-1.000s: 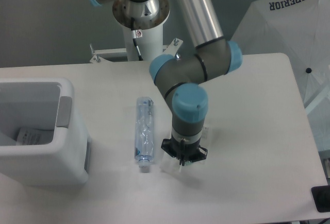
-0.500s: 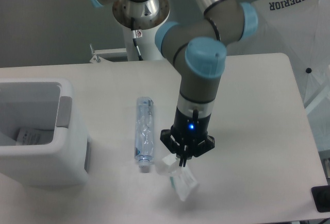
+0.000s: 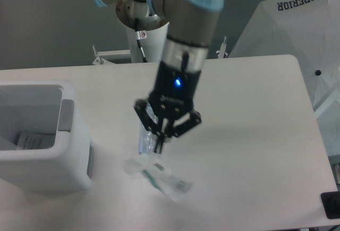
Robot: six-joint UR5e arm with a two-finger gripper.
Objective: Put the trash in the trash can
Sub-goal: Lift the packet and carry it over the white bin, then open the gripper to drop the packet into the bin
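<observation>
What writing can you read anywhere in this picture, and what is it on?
"SUPERIOR": on the white umbrella at the upper right.
Label on the item inside the trash can: too small to read.
Print on the plastic bag hanging from the gripper: blurred, unreadable.

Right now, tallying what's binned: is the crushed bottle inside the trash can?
No, the crushed bottle lies on the table beside the trash can.

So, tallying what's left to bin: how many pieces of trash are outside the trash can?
2: the plastic bag hangs from the gripper above the table, and the crushed bottle lies behind it, mostly hidden.
</observation>
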